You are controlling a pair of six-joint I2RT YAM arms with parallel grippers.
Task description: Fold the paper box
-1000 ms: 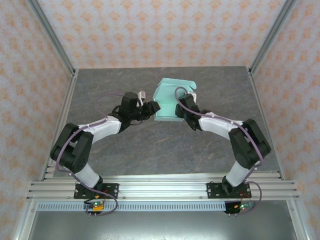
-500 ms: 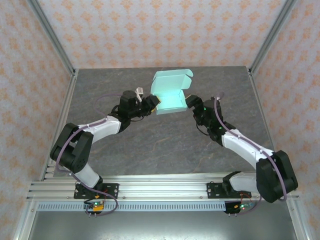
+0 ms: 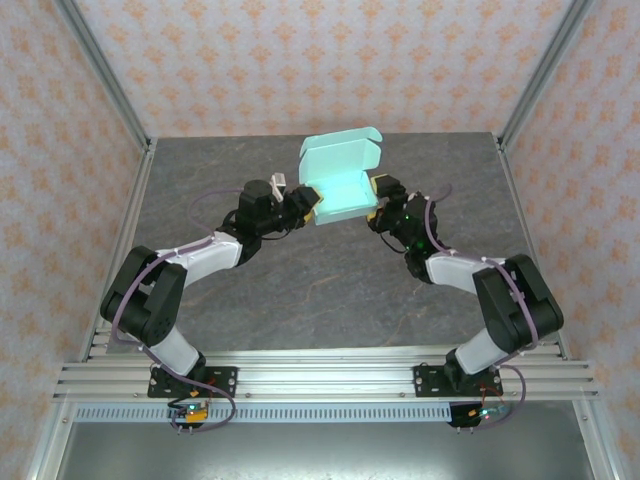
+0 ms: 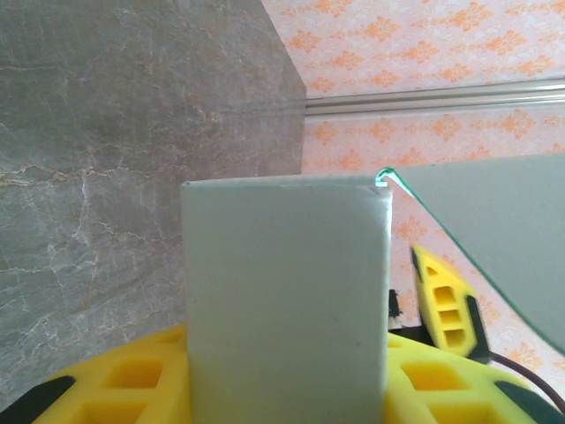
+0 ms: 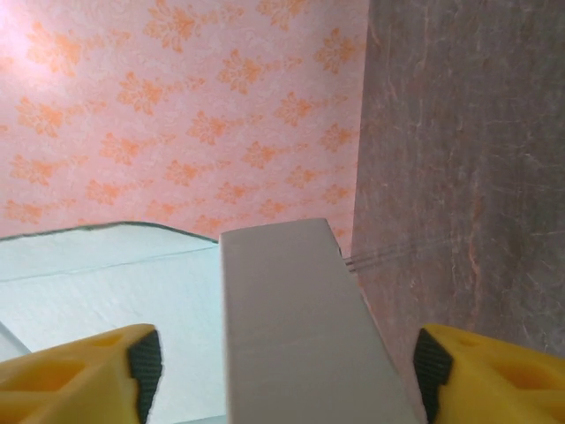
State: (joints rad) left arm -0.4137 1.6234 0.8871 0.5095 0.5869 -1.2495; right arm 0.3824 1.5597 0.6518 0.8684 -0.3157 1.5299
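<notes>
Saw paper box (image 3: 338, 185) at far-centre of table (image 3: 300, 290), now with lid upright; clamped left wall in left pincer (image 3: 312, 203); shifted right pincer (image 3: 378, 192) from top to right wall, couldn't tell if gripping; probably left only closing lid.

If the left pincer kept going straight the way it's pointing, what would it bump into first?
The paper box. The left pincer is right at its side, a box wall between its fingers. Past the box, the right pincer probably comes next, though depth is unclear.
</notes>
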